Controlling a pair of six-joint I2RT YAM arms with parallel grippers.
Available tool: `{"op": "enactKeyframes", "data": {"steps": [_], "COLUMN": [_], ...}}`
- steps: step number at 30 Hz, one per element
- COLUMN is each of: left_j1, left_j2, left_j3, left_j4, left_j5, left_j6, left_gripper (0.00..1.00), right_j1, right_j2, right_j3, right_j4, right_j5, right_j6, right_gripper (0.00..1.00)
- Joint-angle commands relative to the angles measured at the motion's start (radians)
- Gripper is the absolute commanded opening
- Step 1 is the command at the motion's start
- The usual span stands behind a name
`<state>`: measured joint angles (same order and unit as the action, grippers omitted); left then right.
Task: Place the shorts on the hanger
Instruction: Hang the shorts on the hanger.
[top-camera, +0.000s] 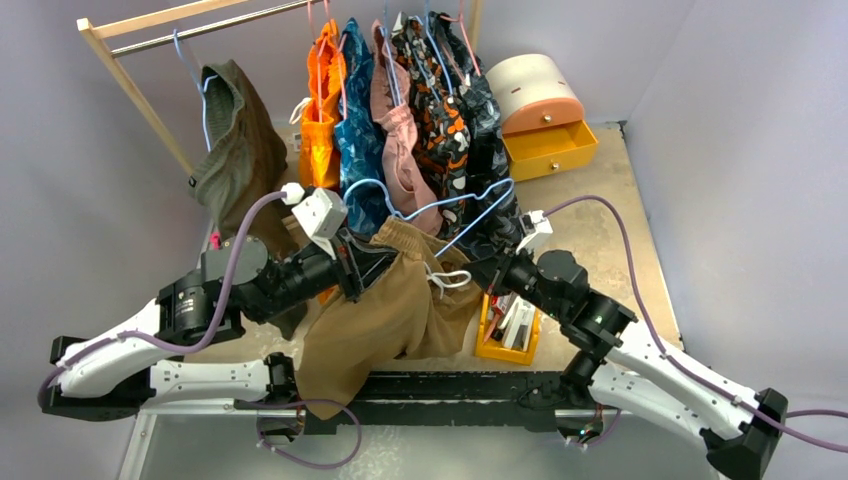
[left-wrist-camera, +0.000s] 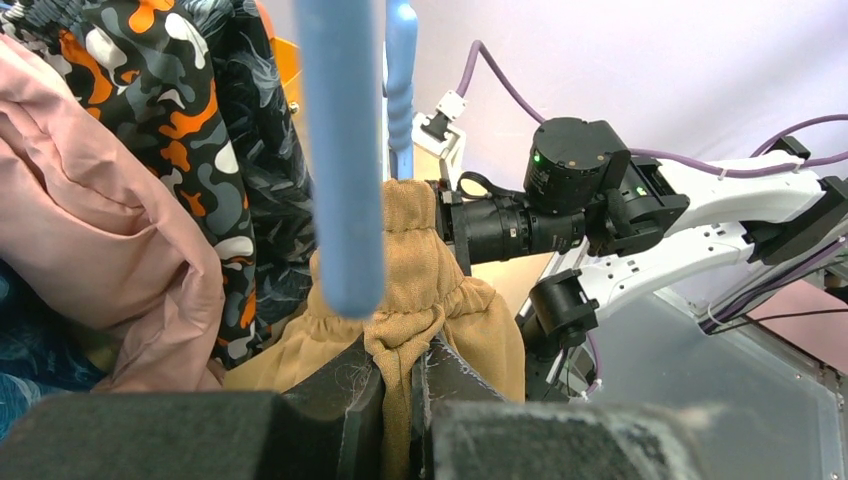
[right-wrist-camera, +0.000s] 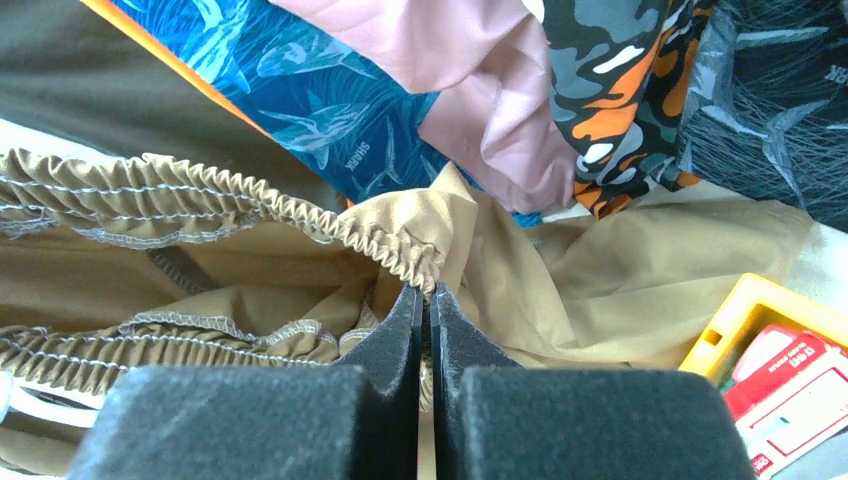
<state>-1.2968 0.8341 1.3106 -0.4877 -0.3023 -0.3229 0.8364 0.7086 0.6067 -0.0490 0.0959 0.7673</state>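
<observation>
You're pinching the tan shorts (top-camera: 385, 310) tight in your left hand (left-wrist-camera: 405, 365) and right hand (right-wrist-camera: 428, 300); try spreading the waistband (right-wrist-camera: 300, 215) taut before threading the light-blue hanger (left-wrist-camera: 340, 150).

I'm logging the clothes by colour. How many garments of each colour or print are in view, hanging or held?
olive-green garment: 1
orange shorts: 1
blue shark-print garment: 1
pink garment: 1
camo garment: 1
dark leaf-print garment: 1
tan shorts: 1
Total: 7
</observation>
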Motion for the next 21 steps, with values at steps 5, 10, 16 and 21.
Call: {"op": "enactKeyframes", "data": {"steps": [5,10,16,21], "left_j1": [0.002,0.002,0.001,0.003], "left_j2": [-0.025,-0.037,-0.039,-0.035], "left_j3": [0.065,0.091,0.105,0.105], "left_j4": [-0.056,-0.165,-0.231,-0.256], "left_j5": [-0.005,-0.008,0.006,0.063], "left_j6": [-0.016,-0.03,-0.031,-0.028], "left_gripper": [0.0,0.0,0.0,0.0], "right_j1": [-0.002,-0.002,-0.002,-0.002], "right_j2": [-0.068,-0.07,-0.043,-0.031], "right_j3": [0.126,0.202,0.286,0.352], "right_j4": [-0.115,-0.221,-0.298,-0.357], "right_j5": [0.139,0.203,0.254,0.292], "right_j6": [0.031,0.031,0.019,-0.025], "right_gripper": [0.0,0.0,0.0,0.0]}}
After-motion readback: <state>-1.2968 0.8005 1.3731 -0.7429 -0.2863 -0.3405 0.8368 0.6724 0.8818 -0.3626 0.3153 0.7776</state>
